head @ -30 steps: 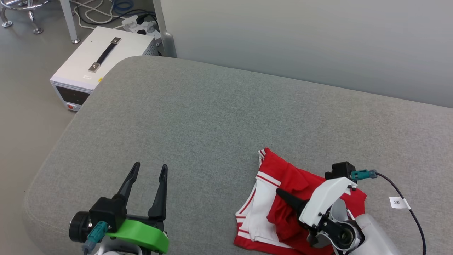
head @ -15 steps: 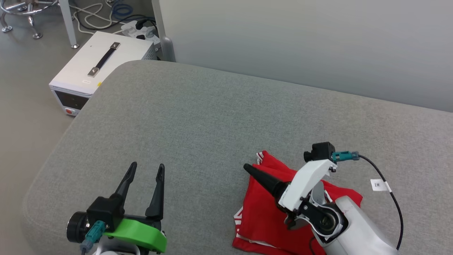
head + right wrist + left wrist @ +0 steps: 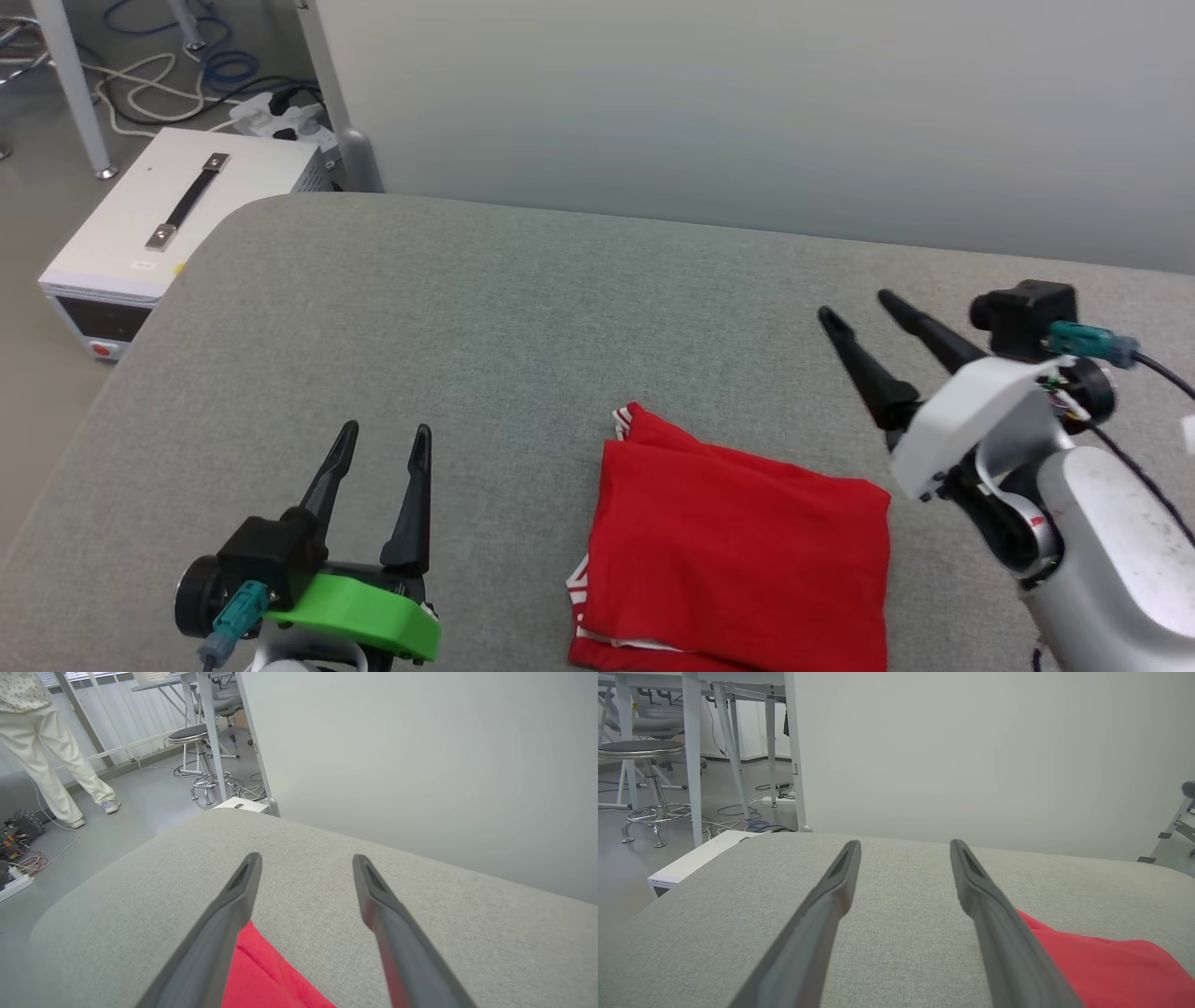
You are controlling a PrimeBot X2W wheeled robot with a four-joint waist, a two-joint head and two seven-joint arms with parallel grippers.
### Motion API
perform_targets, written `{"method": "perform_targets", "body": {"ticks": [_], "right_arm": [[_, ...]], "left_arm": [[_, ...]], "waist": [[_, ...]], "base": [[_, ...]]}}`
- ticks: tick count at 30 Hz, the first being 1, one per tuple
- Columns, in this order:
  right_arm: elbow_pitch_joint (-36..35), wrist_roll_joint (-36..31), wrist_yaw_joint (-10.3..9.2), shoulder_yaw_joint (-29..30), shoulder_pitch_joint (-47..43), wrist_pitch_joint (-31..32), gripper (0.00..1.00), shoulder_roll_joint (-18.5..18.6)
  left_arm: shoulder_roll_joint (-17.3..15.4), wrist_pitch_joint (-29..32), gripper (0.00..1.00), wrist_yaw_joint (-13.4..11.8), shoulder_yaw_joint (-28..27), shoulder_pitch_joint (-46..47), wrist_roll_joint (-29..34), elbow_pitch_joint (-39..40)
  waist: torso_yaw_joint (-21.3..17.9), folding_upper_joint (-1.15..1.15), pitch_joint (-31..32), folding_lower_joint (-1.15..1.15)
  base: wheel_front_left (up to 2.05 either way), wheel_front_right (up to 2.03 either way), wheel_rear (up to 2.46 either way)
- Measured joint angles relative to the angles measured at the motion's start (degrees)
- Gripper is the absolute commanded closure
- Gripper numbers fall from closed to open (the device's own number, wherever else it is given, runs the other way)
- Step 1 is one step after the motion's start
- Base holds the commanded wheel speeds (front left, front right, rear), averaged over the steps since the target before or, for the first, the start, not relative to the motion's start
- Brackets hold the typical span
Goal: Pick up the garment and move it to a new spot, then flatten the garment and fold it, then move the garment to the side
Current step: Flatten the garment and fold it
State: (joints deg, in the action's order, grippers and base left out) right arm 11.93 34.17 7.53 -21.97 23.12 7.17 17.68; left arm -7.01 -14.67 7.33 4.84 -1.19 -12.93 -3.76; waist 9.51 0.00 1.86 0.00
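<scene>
The garment (image 3: pixel 738 551) lies folded, a red rectangle on the grey cushioned surface (image 3: pixel 467 308), between the left gripper (image 3: pixel 385 429) and right gripper (image 3: pixel 855 306), both jaws wide and empty. Thin, limp cloth will likely unfold if lifted; pinch all layers at a folded edge.

Grey fabric-topped bench (image 3: pixel 523 308), rounded corners. Pale grey wall (image 3: pixel 747 112) rises just behind it, ahead of the left claw (image 3: pixel 385 429). Grey floor (image 3: pixel 28 411) off that claw's left side: white box with black handle (image 3: pixel 177 219), power strip (image 3: pixel 280 117), loose cables (image 3: pixel 168 75), white table legs (image 3: pixel 691 742), chrome-footed stool (image 3: pixel 644 751). Light even, diffuse.
</scene>
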Motion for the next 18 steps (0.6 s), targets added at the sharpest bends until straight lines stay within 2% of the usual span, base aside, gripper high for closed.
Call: {"method": "perform_targets", "body": {"ticks": [3,7,10,13,18], "right_arm": [[-3.5,-4.0,0.0,3.5,-2.9,-3.1,0.0,2.5],[-8.2,-8.0,0.0,9.5,-8.9,-7.1,0.0,3.5],[-10.9,-10.0,0.0,14.5,-13.2,-9.9,0.0,2.4],[-13.8,-11.9,0.0,18.4,-17.9,-13.1,0.0,-0.3],[-15.9,-13.8,0.0,22.0,-23.6,-17.6,0.0,-4.7]], "left_arm": [[0.1,0.0,0.0,0.0,0.2,0.0,-0.3,0.2],[0.3,0.0,0.0,0.0,0.3,0.0,-0.6,0.5],[0.3,0.0,0.0,0.0,0.5,0.0,-0.6,0.6],[0.4,0.0,0.0,0.0,0.2,0.0,-0.6,1.1],[0.6,0.0,0.0,0.0,0.1,-0.8,-0.8,1.8]], "waist": [[-1.6,0.0,-0.1,0.0],[-3.7,0.0,-0.5,0.0],[-5.2,0.0,-0.9,0.0],[-6.7,0.0,-1.3,0.0],[-8.3,0.0,-1.8,0.0]], "base": [[0.0,0.0,0.0],[0.0,0.0,0.0],[0.0,0.0,0.0],[0.0,0.0,0.0],[0.0,0.0,0.0]]}}
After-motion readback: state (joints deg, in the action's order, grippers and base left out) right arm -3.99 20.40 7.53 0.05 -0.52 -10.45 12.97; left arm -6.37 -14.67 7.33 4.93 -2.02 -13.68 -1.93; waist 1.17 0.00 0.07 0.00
